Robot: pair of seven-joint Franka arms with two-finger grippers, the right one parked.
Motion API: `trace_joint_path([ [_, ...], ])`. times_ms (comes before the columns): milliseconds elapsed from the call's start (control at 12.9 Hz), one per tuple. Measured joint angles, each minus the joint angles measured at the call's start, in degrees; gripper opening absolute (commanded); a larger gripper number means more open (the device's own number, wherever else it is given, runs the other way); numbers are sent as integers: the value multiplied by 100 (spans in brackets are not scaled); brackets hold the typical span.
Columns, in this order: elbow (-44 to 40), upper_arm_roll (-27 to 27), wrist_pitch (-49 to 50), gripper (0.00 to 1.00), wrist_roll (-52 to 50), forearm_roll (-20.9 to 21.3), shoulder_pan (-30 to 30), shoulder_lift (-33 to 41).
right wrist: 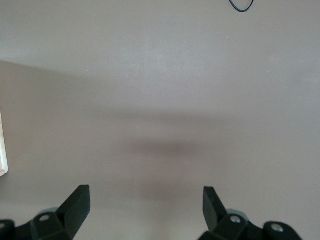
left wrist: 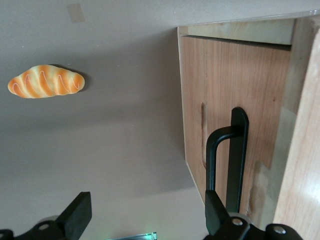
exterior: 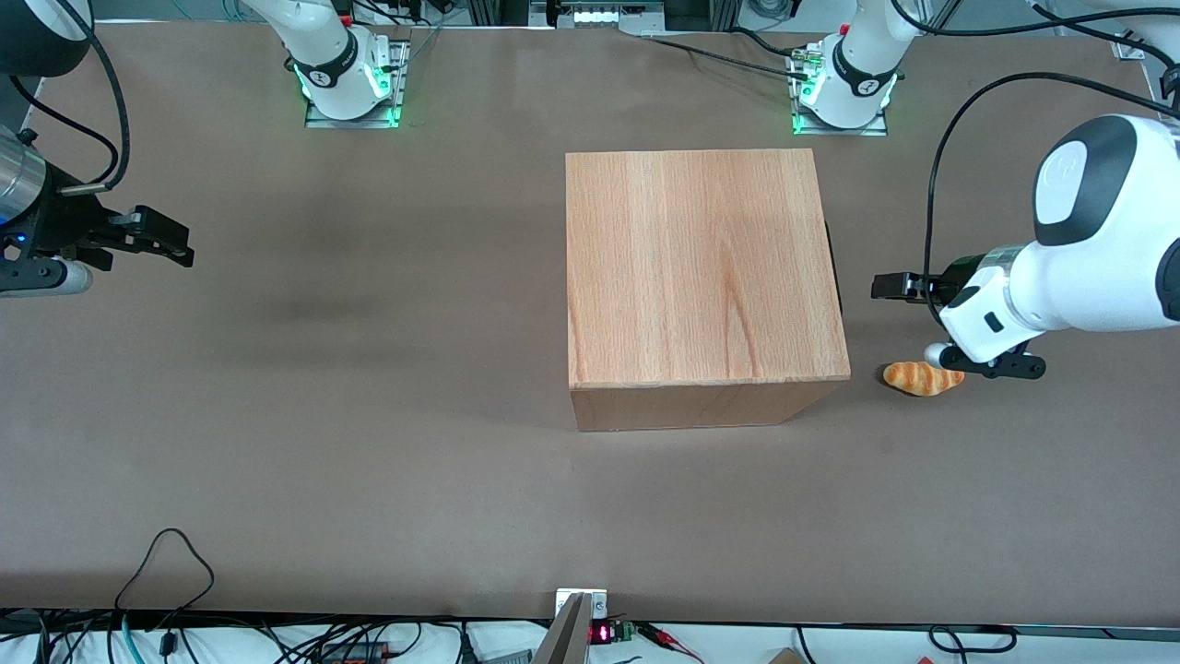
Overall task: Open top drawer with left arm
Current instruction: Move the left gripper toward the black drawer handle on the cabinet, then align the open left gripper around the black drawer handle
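Nearest your front camera on the brown worktop (exterior: 277, 461) stands the big light-wood box cabinet (exterior: 701, 277) with its broad flat top. Just beside its working-arm face lies a small orange striped bread roll (exterior: 922, 378). Slightly farther from the camera, your white glossy left arm (exterior: 1088, 258) holds its black two-finger tool (left wrist: 145, 212) pointing mostly down, near that face, fingers (left wrist: 75, 215) spread wide and gripping nothing. In the wrist view you see the shut top drawer's wooden front panel (left wrist: 220, 90) flush in the cabinet, its long black bar handle (left wrist: 235, 155) close to one finger.
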State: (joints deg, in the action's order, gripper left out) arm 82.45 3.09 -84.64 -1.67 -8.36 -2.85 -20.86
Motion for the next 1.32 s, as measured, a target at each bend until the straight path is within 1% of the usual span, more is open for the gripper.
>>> trace_joint_path([
  [232,42,-2,-56,100,0,-173,2,-49],
  [620,221,-2,-169,100,0,-237,2,-101],
  [852,364,2,-186,100,0,-400,1,-102],
  [1317,453,14,-195,100,0,-510,-16,-101],
])
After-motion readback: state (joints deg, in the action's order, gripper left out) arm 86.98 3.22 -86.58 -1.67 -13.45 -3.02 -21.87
